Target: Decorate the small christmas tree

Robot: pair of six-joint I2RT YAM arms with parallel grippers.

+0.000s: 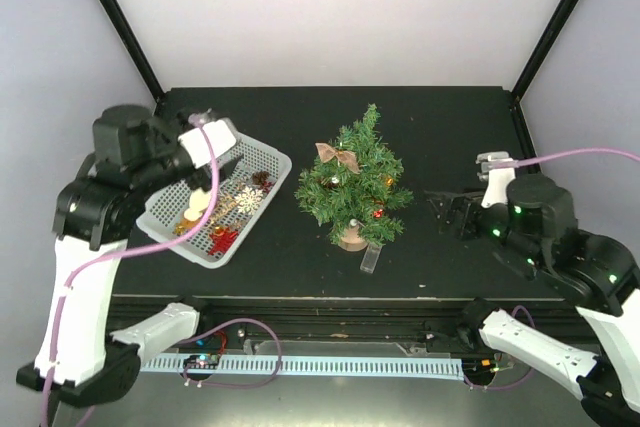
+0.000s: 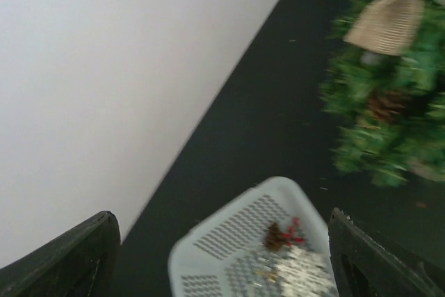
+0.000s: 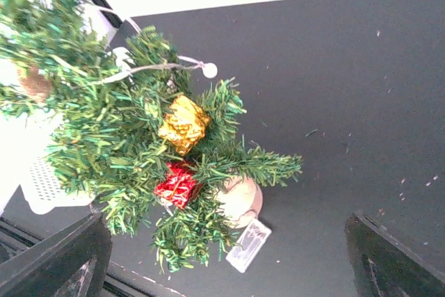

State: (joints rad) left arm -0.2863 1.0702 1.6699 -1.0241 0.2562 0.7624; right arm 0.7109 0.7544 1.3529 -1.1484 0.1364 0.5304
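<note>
The small christmas tree [image 1: 352, 183] stands mid-table on its round wooden base [image 1: 351, 238], with a burlap bow [image 1: 338, 156], a gold gift [image 3: 183, 124] and a red gift [image 3: 176, 184] on it. It also shows in the left wrist view [image 2: 389, 95] and the right wrist view [image 3: 118, 137]. A white basket [image 1: 220, 202] to its left holds several ornaments, among them a pinecone [image 2: 276, 236] and a white snowflake [image 1: 248, 198]. My left gripper [image 2: 222, 259] is open and empty above the basket's far corner. My right gripper [image 3: 229, 259] is open and empty, right of the tree.
A small clear tag [image 1: 371, 258] lies on the black table [image 1: 300, 117] by the tree's base. White walls and black frame posts [image 1: 115, 17] enclose the back and sides. The table's front edge runs just ahead of the basket and tree.
</note>
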